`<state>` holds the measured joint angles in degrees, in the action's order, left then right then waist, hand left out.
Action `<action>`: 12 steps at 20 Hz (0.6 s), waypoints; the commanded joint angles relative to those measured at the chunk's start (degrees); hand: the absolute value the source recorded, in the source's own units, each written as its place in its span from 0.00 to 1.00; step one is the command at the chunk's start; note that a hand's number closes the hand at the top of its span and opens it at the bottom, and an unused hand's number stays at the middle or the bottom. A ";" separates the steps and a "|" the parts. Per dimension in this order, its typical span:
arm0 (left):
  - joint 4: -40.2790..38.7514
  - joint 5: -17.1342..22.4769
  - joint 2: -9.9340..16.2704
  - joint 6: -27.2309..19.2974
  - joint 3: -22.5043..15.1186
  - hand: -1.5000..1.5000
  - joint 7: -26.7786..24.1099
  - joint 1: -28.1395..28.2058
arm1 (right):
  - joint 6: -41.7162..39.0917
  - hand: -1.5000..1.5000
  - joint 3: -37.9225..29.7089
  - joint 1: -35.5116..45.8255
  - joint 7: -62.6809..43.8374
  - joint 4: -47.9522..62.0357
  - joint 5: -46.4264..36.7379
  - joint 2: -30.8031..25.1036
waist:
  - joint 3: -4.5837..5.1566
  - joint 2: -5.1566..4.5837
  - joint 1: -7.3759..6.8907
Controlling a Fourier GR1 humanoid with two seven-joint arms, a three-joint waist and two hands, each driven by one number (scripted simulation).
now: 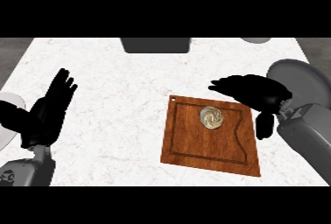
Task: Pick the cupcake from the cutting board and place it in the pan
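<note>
I see the cupcake [212, 118] on the cutting board [210, 151], ungrasped. My right robot hand [255, 94] hovers at its two o'clock, fingers apart, seemingly clear of it. The pan [304, 81] waits at three o'clock. Left robot hand [48, 111] rests open. Everything remains undone.

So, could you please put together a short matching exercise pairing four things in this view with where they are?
Things:
1. cupcake
2. cutting board
3. pan
4. left hand

Places:
A. at the counter's right edge, partly behind the right hand
B. at the view's left, open, fingers straight
C. on the board's upper part
D. on the counter, right of centre

Pairs: 1-C, 2-D, 3-A, 4-B
</note>
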<state>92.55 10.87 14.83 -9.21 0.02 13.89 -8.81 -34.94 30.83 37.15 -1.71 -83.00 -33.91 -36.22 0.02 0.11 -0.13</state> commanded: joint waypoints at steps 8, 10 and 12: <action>-5.52 -0.35 -0.83 2.44 3.82 0.50 -2.46 -2.84 | -2.26 0.00 -2.71 -3.43 -3.04 -5.12 -10.23 7.98 | -0.01 -0.16 0.02; -6.22 -0.14 -1.11 3.93 3.50 0.50 -3.01 -3.55 | -3.93 0.00 -2.04 -3.95 -5.15 -6.43 -11.65 10.76 | 0.00 -0.15 0.08; -1.52 -2.77 -1.83 1.48 1.58 0.50 0.35 -1.80 | -3.94 0.00 -1.22 -7.18 -8.27 -8.81 -14.53 11.76 | -0.02 -0.06 0.13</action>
<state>90.87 9.71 13.52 -7.40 1.77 13.90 -10.45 -37.73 29.28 32.98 -7.67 -89.18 -44.99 -26.90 0.01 0.03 -0.12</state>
